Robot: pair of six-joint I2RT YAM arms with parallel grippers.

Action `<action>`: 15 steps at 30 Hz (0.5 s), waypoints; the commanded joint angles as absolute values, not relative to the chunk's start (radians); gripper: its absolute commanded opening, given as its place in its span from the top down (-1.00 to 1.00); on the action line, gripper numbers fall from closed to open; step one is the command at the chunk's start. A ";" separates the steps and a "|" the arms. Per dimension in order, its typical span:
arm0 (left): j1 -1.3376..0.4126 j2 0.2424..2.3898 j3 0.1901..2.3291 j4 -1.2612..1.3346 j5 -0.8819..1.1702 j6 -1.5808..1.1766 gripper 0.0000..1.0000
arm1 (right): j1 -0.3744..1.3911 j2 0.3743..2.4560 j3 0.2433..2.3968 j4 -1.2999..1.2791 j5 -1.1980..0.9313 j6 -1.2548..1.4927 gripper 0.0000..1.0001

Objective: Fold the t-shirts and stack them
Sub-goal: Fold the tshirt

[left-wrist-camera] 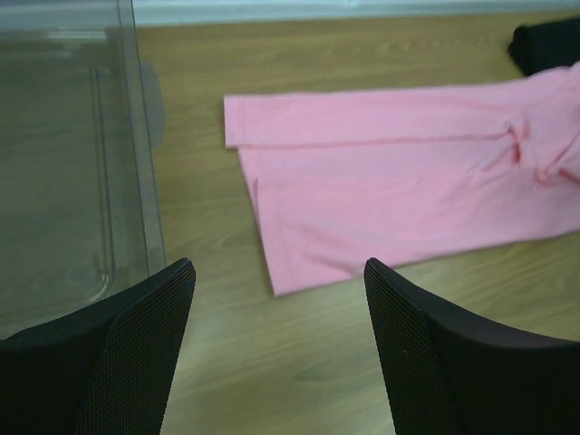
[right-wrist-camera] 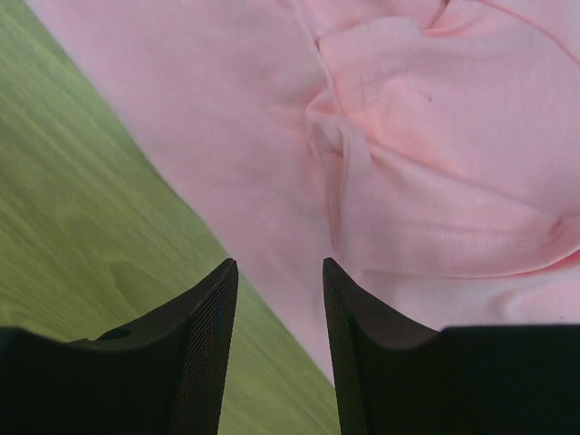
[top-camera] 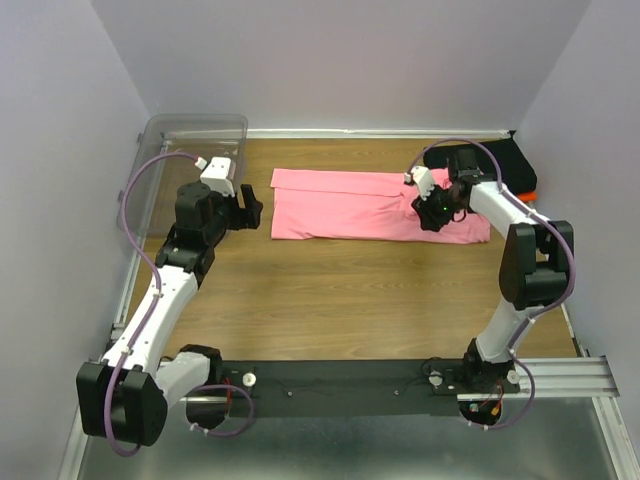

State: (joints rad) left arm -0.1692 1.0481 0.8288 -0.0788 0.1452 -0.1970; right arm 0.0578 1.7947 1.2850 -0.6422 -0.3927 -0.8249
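Observation:
A pink t-shirt (top-camera: 350, 205) lies folded into a long strip across the far half of the table; it also shows in the left wrist view (left-wrist-camera: 408, 190) and in the right wrist view (right-wrist-camera: 426, 136). Its right end is rumpled. My right gripper (top-camera: 432, 214) hovers over that rumpled end, jaws open and empty (right-wrist-camera: 279, 272). My left gripper (top-camera: 248, 208) is open and empty, left of the shirt's left end (left-wrist-camera: 279, 272). A folded black shirt (top-camera: 480, 158) on an orange one (top-camera: 527, 192) lies at the far right.
A clear plastic bin (top-camera: 185, 150) stands at the far left, close to my left gripper; its wall shows in the left wrist view (left-wrist-camera: 136, 136). Walls close in the table on three sides.

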 commanded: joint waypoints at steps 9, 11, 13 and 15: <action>-0.161 0.969 0.792 -0.110 0.149 -0.156 -0.66 | 0.117 1.893 1.321 -0.502 -0.129 -0.692 0.00; -0.161 0.968 0.790 -0.114 0.150 -0.155 -0.66 | 0.118 1.901 1.321 -0.496 -0.117 -0.692 0.01; -0.161 0.966 0.790 -0.110 0.149 -0.155 -0.66 | 0.123 1.910 1.319 -0.488 -0.088 -0.692 0.04; -0.161 0.966 0.790 -0.109 0.152 -0.156 -0.66 | 0.127 1.914 1.316 -0.471 -0.071 -0.693 0.13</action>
